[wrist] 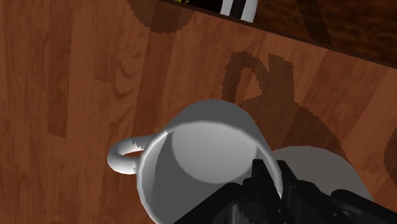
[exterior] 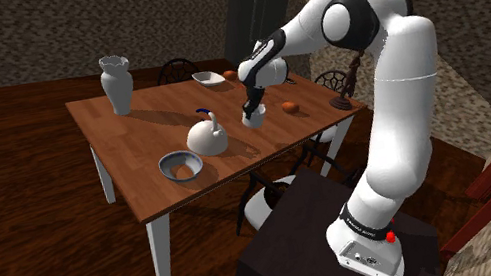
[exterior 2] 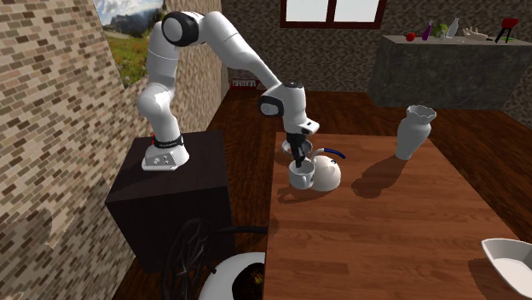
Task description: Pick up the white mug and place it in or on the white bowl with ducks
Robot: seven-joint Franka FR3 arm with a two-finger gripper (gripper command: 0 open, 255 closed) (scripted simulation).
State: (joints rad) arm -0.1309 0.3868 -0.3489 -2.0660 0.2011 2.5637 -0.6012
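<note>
**Item:** white mug [wrist: 191,153], upright, near the long edge of the surface [exterior: 154,116] that faces the stand, with a white teapot [exterior: 205,138] just beside it.

**Claw** [wrist: 268,175]: pinched onto the mug's rim wall, roughly opposite the handle.

**Step, as judged:** lift.

**Handling:** raise straight up, keep the mug level, and clear the teapot before travelling.

**Destination:** grey-white bowl [exterior: 180,166] near the stand-side corner, or white bowl [exterior: 209,77] at the far long edge; no ducks can be made out on either.
</note>
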